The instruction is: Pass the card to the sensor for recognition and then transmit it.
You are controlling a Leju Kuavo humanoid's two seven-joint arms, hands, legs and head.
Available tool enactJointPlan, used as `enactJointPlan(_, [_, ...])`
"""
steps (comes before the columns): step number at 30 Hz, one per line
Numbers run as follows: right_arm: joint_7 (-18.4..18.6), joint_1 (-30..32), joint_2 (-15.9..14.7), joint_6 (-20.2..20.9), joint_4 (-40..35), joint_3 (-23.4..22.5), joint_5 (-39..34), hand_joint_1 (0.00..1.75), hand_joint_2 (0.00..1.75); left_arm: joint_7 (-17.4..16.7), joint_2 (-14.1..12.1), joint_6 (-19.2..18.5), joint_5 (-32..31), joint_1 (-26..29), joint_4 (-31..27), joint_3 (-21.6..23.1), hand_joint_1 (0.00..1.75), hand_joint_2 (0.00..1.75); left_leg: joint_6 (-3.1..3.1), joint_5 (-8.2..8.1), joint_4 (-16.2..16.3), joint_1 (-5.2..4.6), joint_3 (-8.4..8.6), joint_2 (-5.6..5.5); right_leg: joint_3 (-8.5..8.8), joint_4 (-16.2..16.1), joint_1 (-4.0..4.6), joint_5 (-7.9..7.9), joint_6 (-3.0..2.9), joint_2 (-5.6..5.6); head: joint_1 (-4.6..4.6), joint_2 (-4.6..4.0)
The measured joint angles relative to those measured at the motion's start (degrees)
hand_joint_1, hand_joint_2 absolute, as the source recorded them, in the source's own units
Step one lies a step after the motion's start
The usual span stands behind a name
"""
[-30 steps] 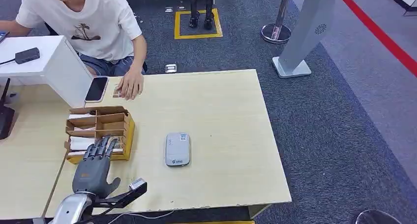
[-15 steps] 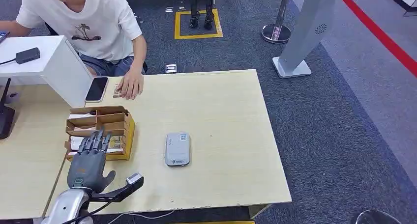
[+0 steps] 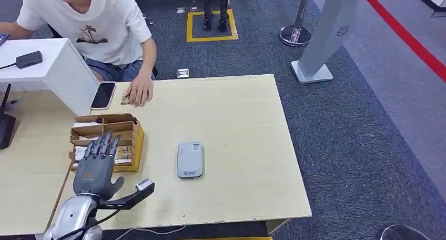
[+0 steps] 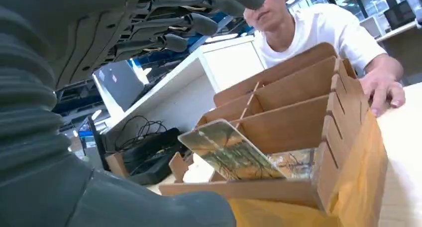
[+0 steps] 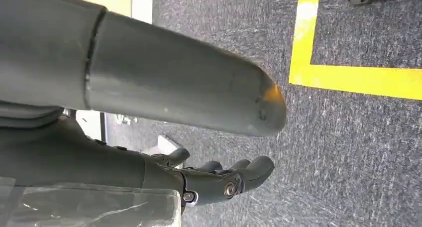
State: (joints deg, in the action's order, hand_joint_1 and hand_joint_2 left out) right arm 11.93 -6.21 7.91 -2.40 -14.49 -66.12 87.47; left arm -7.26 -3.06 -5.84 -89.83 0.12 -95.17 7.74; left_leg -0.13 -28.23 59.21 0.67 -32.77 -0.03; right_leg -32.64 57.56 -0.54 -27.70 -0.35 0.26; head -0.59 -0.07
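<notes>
Head view: the left hand (image 3: pixel 94 170) hovers palm down with its fingers spread and straight, holding nothing. Its fingertips (image 3: pixel 103 140) reach over the near compartments of the box (image 3: pixel 130 128), a cardboard organiser that stands on the surface (image 3: pixel 242 124) just ahead of the hand. In the left wrist view a card (image 4: pixel 231 151) leans tilted in the nearest compartment, under the fingers and not touched by them. To the right of the hand, near it on the surface, lies the sensor (image 3: pixel 190 159), a flat grey device. Beyond the box, a phone (image 3: pixel 103 95) lies by a white stand (image 3: pixel 63 71), and a person (image 3: pixel 100 24) seated past the far edge rests a hand (image 3: pixel 139 91) on a small card there. In the right wrist view the right hand (image 5: pixel 219 179) hangs above grey carpet (image 5: pixel 358 152), fingers loosely curled with nothing in them; it is open.
</notes>
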Motion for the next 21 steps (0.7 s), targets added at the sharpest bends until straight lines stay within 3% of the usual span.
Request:
enactJointPlan(13, [-0.2,0.0,0.0,0.0,0.0,0.3,0.1,0.00,0.00,0.2,1.6,0.1,0.0,-1.8,3.4,0.0,0.00,1.75,0.00,0.00,0.0,0.00,0.00,0.00,0.00,0.0,0.00,0.00,0.00,0.01,0.00,0.00])
enactJointPlan(21, [0.0,0.0,0.0,-0.1,0.0,0.3,-0.2,0.00,0.00,-3.3,1.2,-0.3,0.0,-0.4,3.5,-0.1,0.00,1.75,0.00,0.00,0.0,0.00,-0.01,0.00,0.01,0.0,0.00,0.00,0.00,0.00,0.00,0.00])
